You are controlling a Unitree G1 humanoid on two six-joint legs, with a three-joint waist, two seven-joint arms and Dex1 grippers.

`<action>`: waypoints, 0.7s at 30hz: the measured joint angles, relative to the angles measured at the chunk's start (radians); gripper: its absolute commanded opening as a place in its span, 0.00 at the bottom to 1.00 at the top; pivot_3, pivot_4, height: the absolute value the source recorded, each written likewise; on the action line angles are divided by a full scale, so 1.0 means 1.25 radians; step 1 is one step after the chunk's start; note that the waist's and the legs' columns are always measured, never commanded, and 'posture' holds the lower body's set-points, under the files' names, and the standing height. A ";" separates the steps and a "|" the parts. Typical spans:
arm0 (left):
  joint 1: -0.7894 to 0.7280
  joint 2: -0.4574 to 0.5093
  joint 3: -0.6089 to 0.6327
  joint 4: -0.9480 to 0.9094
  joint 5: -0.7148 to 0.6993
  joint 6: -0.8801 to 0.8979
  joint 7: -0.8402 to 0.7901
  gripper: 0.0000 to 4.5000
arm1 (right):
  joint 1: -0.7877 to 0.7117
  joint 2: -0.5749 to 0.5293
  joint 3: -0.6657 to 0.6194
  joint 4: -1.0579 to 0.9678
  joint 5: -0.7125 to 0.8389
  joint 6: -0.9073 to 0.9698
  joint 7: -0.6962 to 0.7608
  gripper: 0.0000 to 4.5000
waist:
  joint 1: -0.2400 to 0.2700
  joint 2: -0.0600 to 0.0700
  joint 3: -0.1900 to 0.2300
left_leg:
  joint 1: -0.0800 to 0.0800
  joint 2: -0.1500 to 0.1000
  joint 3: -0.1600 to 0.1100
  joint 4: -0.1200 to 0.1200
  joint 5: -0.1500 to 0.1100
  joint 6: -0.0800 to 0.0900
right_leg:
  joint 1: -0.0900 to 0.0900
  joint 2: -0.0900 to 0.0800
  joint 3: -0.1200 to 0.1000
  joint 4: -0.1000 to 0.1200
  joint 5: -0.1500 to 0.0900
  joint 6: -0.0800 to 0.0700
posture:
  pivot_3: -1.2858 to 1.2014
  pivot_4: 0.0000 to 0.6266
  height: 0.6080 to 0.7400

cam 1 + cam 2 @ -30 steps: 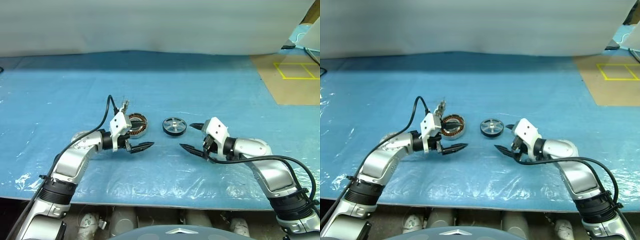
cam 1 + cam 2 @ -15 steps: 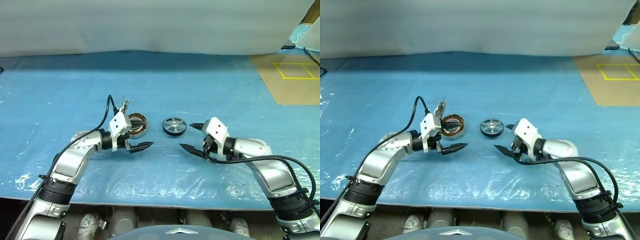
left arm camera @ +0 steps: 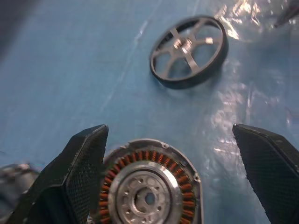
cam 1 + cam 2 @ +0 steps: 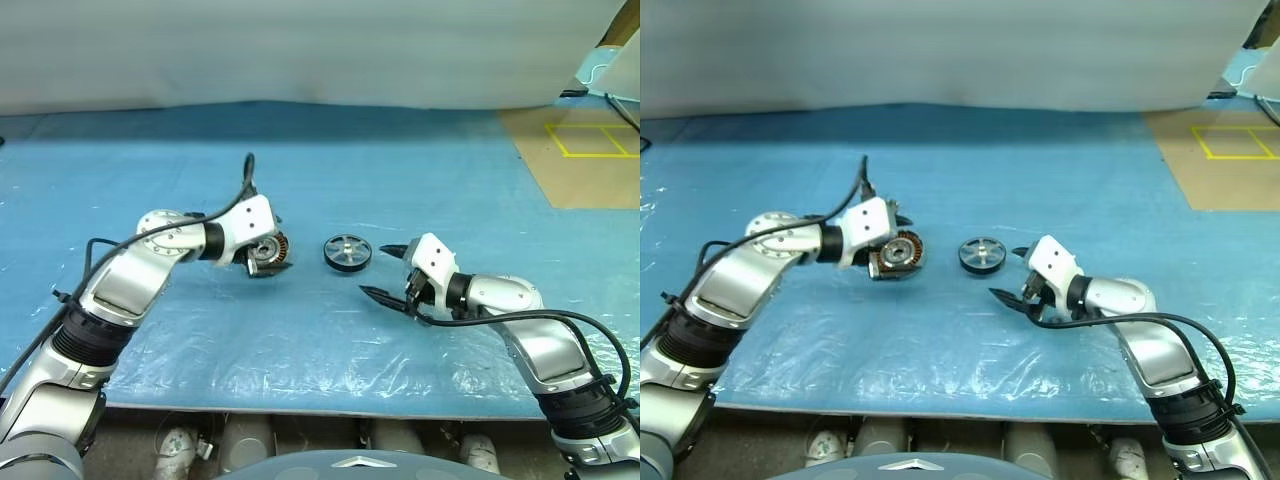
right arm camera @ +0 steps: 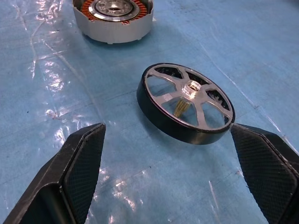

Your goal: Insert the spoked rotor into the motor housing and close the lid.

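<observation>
**Desk:** Where are your grippers sitting?

**Me:** My left gripper (image 3: 170, 182) hangs over the motor housing (image 3: 150, 189), fingers spread wide with one on either side of it, touching nothing that I can make out. My right gripper (image 5: 170, 179) points at the spoked rotor (image 5: 186, 102) from just beside it, fingers also apart and empty.

**Desk:** And the parts themselves?

**Me:** The housing lies flat on the blue plastic sheet (image 4: 330, 350), copper windings facing up. The rotor sits on the sheet too, near the housing on its right, with a strip of bare sheet between them. Spokes and hub face up, and through the right wrist camera I see a short brass shaft under the hub. I can't pick out the lid with any certainty.

**Desk:** How much room around them?

**Me:** Plenty. Open sheet runs well beyond both parts toward the white backdrop (image 4: 300, 50), and out to either side. The near edge of the sheet is well apart from the parts, behind my forearms. Far right, the sheet ends against a brown floor patch with yellow tape lines (image 4: 590, 140), well clear of the work.
</observation>
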 measured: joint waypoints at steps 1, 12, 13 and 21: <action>-0.005 0.016 -0.024 0.015 0.029 -0.015 -0.007 1.00 | 0.000 0.004 0.003 0.000 -0.002 0.000 -0.004 0.99 | 0.000 0.000 0.000 | 0.000 0.000 0.000 0.000 0.000 0.000 | 0.000 0.000 0.000 0.000 0.000 0.000 | 0.52 0.24 1.00; -0.030 0.100 -0.057 0.036 0.139 -0.121 -0.099 1.00 | 0.045 0.044 0.018 -0.001 -0.027 -0.008 -0.059 0.99 | 0.003 0.000 0.000 | 0.000 0.000 0.000 0.000 0.000 0.000 | 0.000 0.000 0.000 0.000 0.000 0.000 | 0.52 0.24 1.00; -0.027 0.095 -0.057 0.036 0.146 -0.114 -0.098 1.00 | 0.047 0.054 0.023 -0.001 -0.029 -0.008 -0.064 0.99 | 0.002 0.000 0.000 | 0.000 0.000 0.000 0.000 0.000 0.000 | 0.000 0.000 0.000 0.000 0.000 0.000 | 0.52 0.24 1.00; -0.010 0.008 -0.069 0.127 0.238 -0.066 0.011 1.00 | 0.058 0.069 0.033 -0.001 -0.043 -0.022 -0.084 0.99 | 0.004 0.000 0.000 | 0.000 0.000 0.000 0.001 0.000 0.000 | 0.000 0.000 0.000 0.002 0.000 0.000 | 0.52 0.24 1.00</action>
